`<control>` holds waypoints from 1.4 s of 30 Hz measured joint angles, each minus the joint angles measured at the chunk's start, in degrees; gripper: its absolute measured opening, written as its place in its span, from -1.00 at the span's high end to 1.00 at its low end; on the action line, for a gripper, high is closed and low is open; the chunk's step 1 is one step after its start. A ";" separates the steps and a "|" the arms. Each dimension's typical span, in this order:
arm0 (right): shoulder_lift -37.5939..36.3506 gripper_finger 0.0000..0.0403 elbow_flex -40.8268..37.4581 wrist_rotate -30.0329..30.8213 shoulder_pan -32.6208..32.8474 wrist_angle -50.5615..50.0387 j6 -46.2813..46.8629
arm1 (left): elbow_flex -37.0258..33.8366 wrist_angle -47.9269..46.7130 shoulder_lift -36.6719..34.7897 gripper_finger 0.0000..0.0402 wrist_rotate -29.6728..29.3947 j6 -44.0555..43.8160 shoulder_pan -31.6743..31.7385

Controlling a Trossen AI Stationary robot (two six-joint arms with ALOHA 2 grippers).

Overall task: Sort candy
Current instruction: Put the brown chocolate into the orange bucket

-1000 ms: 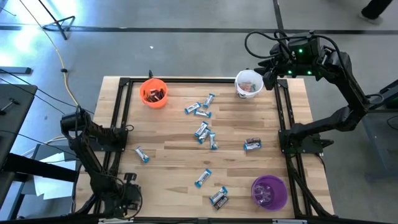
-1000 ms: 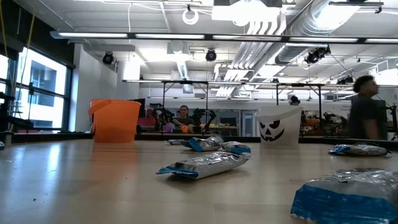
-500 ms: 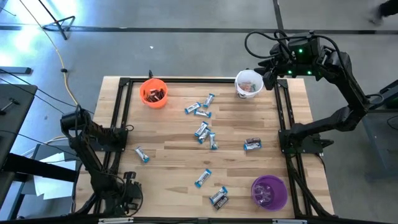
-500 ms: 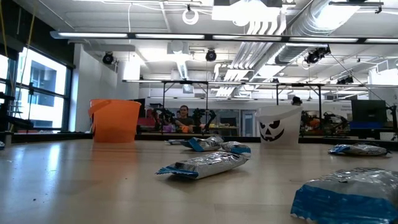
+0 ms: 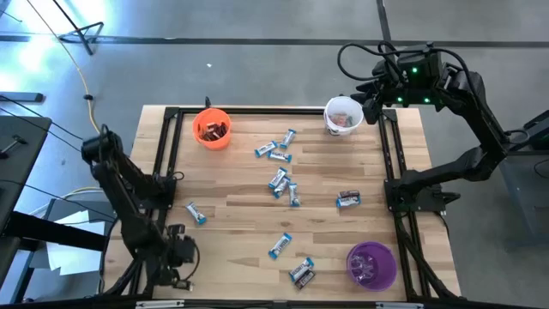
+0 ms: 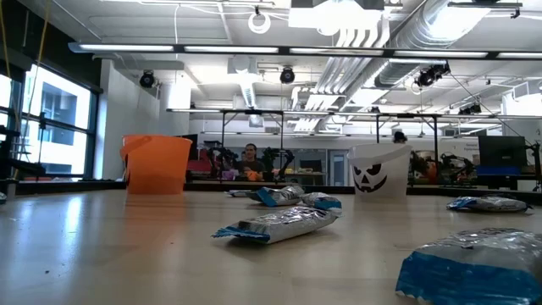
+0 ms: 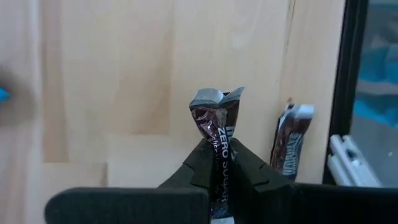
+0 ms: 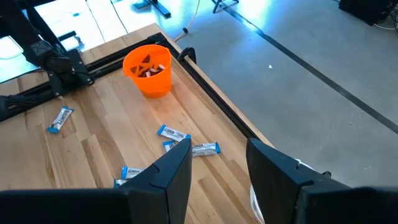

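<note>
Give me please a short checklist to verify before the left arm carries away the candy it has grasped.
1. Left hand shut on the dark brown wrapped candy bar: ok.
2. Bar held upright, its crimped end above the fingers: ok.
3. Second dark brown wrapped candy bar apart from the grip: ok, it lies beside, by the black frame rail.
4. Orange plastic cup upright, already holding dark pieces: ok.
5. Right hand out of the way: ok, open, over the white plastic cup.
6. Bar lifted off the wooden table: cannot tell.

candy (image 6: 276,224) on table (image 6: 102,254) | orange cup (image 6: 157,164) | white cup (image 6: 378,169)
</note>
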 joint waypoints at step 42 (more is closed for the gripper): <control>0.00 0.26 0.00 0.00 0.00 0.00 0.00 | 0.26 10.14 -35.54 0.91 -36.49 40.27 54.44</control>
